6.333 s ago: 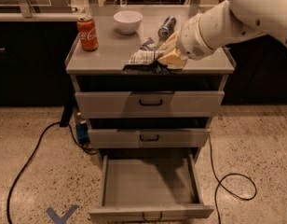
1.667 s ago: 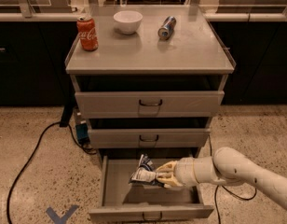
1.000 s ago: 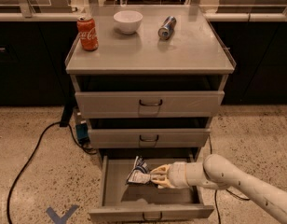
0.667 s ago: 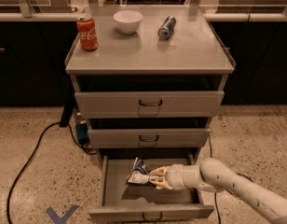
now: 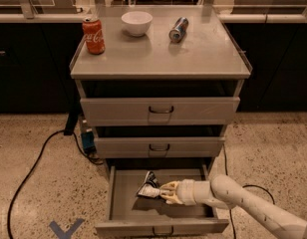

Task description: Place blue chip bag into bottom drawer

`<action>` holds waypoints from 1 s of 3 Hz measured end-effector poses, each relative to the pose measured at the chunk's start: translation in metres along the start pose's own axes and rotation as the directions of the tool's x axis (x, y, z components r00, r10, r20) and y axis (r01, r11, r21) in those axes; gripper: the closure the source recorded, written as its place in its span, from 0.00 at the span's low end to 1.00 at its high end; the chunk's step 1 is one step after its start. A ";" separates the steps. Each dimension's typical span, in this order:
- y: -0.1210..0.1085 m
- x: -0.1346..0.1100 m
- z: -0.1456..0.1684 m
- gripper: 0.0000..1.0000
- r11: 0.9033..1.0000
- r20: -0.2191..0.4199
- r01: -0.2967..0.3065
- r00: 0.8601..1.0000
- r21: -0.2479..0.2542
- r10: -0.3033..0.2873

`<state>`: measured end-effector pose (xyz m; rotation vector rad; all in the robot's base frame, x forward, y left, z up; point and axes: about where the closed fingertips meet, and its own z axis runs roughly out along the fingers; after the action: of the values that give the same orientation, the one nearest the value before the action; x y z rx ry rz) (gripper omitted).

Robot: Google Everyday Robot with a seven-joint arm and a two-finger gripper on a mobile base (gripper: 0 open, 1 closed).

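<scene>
Blue chip bag (image 5: 147,186), crumpled foil, inside grey bottom drawer (image 5: 124,206), gripper (image 5: 164,191) touching

Much lies half seen at the low drawer and along the picture's edges.

The gripper (image 5: 166,193) sits inside the bottom drawer (image 5: 124,199), right at the blue chip bag (image 5: 147,188), and covers the bag's right end; the print on the bag is too small to read. The arm (image 5: 253,209) runs out of the picture at the lower right corner. The back of the bottom drawer is hidden under the middle drawer (image 5: 193,146), and its loop handle (image 5: 162,231) is cut by the lower edge, as is the blue floor mark (image 5: 66,229). A small blue object (image 5: 87,141) stands partly behind the cabinet's left side, too dim to name. The lying drink can (image 5: 178,29) bears lettering that cannot be made out.
</scene>
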<state>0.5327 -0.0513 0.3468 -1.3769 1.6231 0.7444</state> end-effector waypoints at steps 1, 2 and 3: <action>-0.007 0.033 0.013 1.00 0.998 -0.071 -0.058 0.996 -0.016 0.057; -0.016 0.060 0.020 1.00 0.992 -0.103 -0.127 0.987 -0.017 0.125; -0.017 0.060 0.020 1.00 0.992 -0.103 -0.127 0.987 -0.017 0.125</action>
<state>0.5520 -0.0653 0.2855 -1.3574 1.7995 0.7802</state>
